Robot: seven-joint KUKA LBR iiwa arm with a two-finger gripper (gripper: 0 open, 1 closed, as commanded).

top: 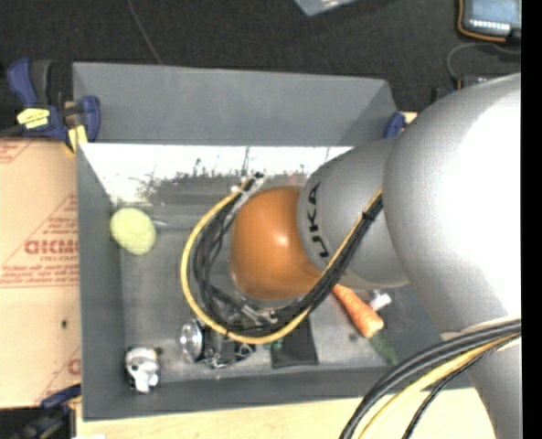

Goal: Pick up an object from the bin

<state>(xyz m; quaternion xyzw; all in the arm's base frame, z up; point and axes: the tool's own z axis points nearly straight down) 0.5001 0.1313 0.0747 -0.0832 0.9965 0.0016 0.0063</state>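
Gripper (217, 347) mostly hidden under orange cover (266, 245) and cables (196, 245); whatever lies under it can't be told. Carrot (360, 313): upper end covered by arm (435, 199). Small white thing (380, 300) beside carrot half hidden, kind unclear. Dark flat thing (295, 349) partly under cables. White lumpy thing (143, 369) in near-left corner too small to identify

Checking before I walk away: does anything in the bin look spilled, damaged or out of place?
Nothing stands out. The yellow-green ball, small white figure and orange carrot-shaped toy lie apart on the floor of the grey metal bin, none visibly damaged.
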